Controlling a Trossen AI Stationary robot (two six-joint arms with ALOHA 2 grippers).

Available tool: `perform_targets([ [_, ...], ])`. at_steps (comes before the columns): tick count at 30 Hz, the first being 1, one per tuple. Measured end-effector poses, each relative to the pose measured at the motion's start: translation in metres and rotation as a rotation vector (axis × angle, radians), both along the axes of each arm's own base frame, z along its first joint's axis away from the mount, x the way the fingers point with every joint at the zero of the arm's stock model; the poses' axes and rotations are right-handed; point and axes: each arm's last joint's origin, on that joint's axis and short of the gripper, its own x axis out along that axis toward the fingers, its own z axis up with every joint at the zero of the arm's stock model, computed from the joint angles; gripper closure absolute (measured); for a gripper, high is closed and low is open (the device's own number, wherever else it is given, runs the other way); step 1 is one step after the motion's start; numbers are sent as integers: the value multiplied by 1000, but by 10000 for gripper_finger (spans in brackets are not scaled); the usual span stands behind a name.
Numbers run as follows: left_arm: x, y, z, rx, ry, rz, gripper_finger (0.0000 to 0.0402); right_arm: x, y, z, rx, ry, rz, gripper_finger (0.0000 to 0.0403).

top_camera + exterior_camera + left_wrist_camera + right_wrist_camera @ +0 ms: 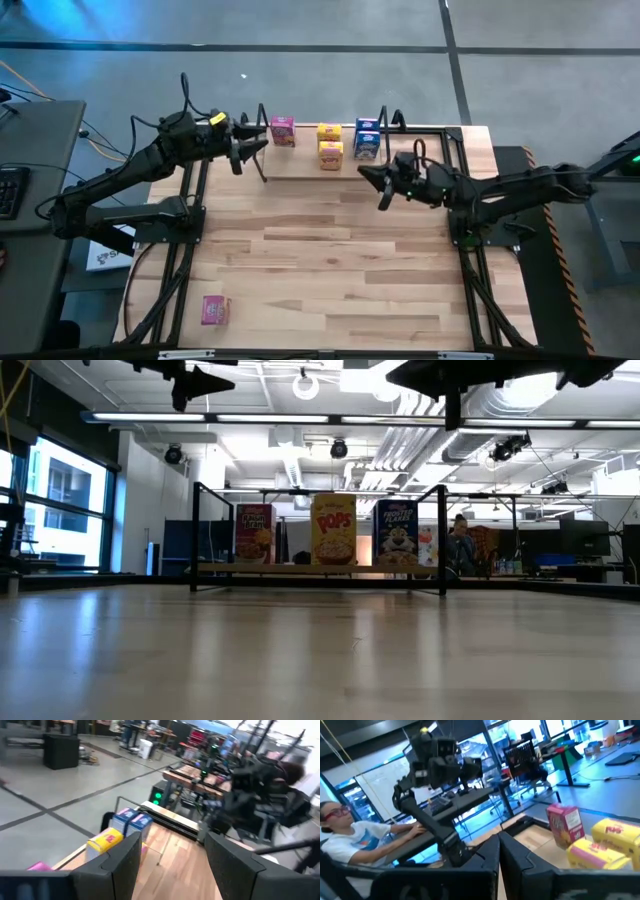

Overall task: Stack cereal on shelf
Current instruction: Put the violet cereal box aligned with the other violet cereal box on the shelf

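— What is held by the left gripper (pixel 250 150)?

— Nothing. Its fingers (pixel 122 862) are spread apart with only air seen between them, and it is raised just beside the left end of the shelf (pixel 300 170), near the pink box (pixel 282 131). No box is touched by it.

— And the right gripper (pixel 372 180)?

— It is pinched closed and empty — nothing is gripped. It is held above the table (pixel 330 260), just in front of the shelf's right end, below the blue boxes (pixel 367 140).

— How much of the stacking can be judged done?

— Most of it, it seems. The shelf is set along the table's far edge, and on it a pink box, two yellow boxes (pixel 330 144) and blue boxes are stood in a row; in the low view three printed fronts are seen side by side.

— What is left?

— One pink cereal box (pixel 214 310) is lying near the table's front left corner, well apart from the shelf. It is yet to be picked up and placed.
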Motion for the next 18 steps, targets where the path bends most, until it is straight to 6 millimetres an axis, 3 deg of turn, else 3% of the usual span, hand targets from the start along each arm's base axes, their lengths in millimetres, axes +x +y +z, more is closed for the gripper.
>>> perform_targets([
  [8, 1, -3, -2, -14, 15, -73, 193, 0, -4, 5, 12, -12, -65, 403],
  [12, 4, -21, -3, -123, 22, -213, 193, 0, -4, 4, 73, -29, -77, 402],
  [15, 3, -43, -3, -192, 173, -270, 193, 0, -4, 3, 80, -21, -74, 402],
  [18, -4, -63, -6, -273, 412, -208, 193, 0, -4, 3, 80, -17, -74, 402],
])
